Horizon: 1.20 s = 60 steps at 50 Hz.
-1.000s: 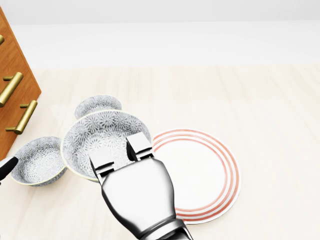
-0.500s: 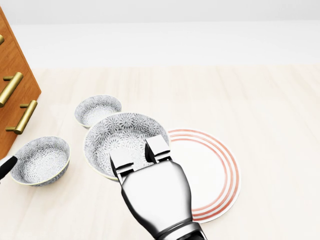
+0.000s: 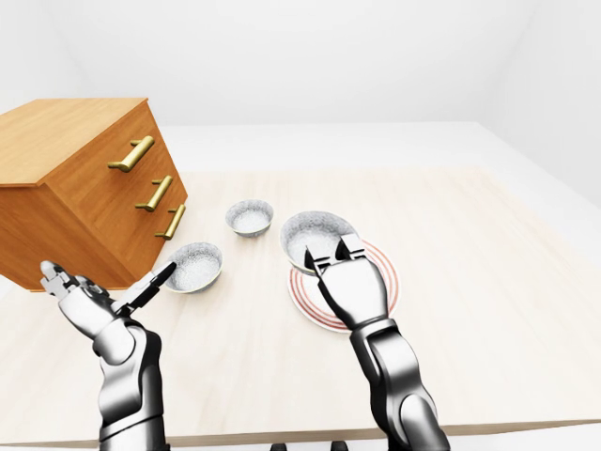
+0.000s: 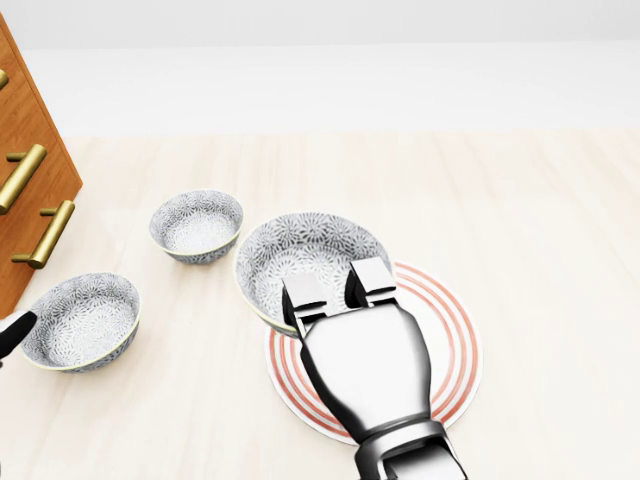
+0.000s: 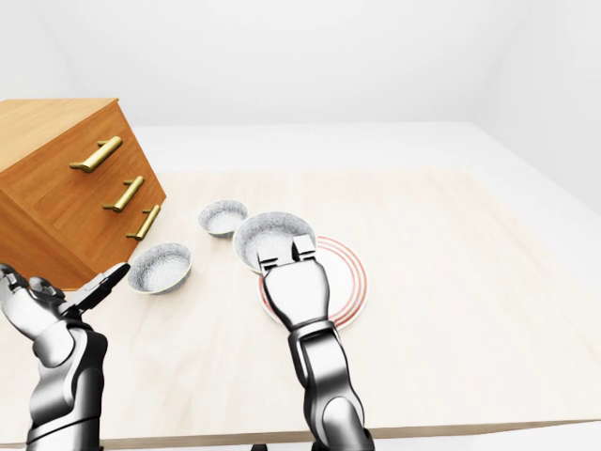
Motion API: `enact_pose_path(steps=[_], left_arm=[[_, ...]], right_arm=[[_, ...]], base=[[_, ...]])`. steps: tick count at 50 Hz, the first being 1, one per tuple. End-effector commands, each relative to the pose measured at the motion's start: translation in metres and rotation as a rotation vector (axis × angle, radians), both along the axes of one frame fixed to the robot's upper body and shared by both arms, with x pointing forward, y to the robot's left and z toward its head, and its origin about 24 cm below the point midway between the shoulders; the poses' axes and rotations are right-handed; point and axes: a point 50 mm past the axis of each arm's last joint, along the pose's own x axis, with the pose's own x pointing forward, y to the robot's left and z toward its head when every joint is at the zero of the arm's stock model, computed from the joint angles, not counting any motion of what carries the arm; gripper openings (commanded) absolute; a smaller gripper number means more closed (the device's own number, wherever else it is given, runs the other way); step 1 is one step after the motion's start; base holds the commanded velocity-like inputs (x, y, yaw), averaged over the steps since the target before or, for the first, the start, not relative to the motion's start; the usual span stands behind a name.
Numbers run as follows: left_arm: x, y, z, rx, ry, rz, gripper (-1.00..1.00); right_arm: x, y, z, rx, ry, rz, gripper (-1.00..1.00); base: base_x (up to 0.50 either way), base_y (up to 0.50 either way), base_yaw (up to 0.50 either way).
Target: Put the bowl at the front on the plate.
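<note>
In my right hand (image 4: 336,290) is a large grey patterned bowl (image 4: 300,255); two fingers (image 4: 305,296) hook over its near rim and the grip is shut. The bowl hangs over the upper-left part of the white plate with red rings (image 4: 452,340), hiding that edge. I cannot tell whether it touches the plate. My left hand (image 3: 101,293) stands open at the left of the left-eye view with its fingers spread, holding nothing, close to a smaller bowl.
Two smaller patterned bowls sit on the pale wooden table (image 4: 540,200): one (image 4: 197,225) left of the held bowl, another (image 4: 80,320) near my left hand. A wooden drawer cabinet with brass handles (image 3: 84,188) stands tilted at the left.
My right hand has carried the large bowl to the right, from beside the plate to over its left part. The small bowl behind it now shows fully. The left hand is unchanged.
</note>
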Motion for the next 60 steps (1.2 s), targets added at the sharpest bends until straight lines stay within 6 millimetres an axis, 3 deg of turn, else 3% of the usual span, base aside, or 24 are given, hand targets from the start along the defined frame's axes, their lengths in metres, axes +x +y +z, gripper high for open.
enact_pose_path(steps=[1,12,31,60], left_arm=[[0.003,0.000,-0.003,-0.002,0.001,-0.002,1.00],[0.002,0.000,-0.003,-0.002,0.000,-0.005,1.00],[0.000,0.000,-0.001,0.004,0.004,0.000,1.00],[0.002,-0.001,-0.002,0.001,0.001,-0.006,1.00]], right_arm=[[0.004,-0.017,-0.007,-0.006,-0.024,-0.065,-1.00],[0.008,-0.025,-0.015,0.014,-0.014,-0.084,-1.00],[0.011,-0.040,-0.052,0.052,0.043,-0.126,-1.00],[0.026,-0.050,-0.071,-0.064,0.106,-0.168,-1.00]], base=[[0.00,0.00,0.00],[0.00,0.00,0.00],[0.00,0.00,0.00],[0.00,0.00,0.00]])
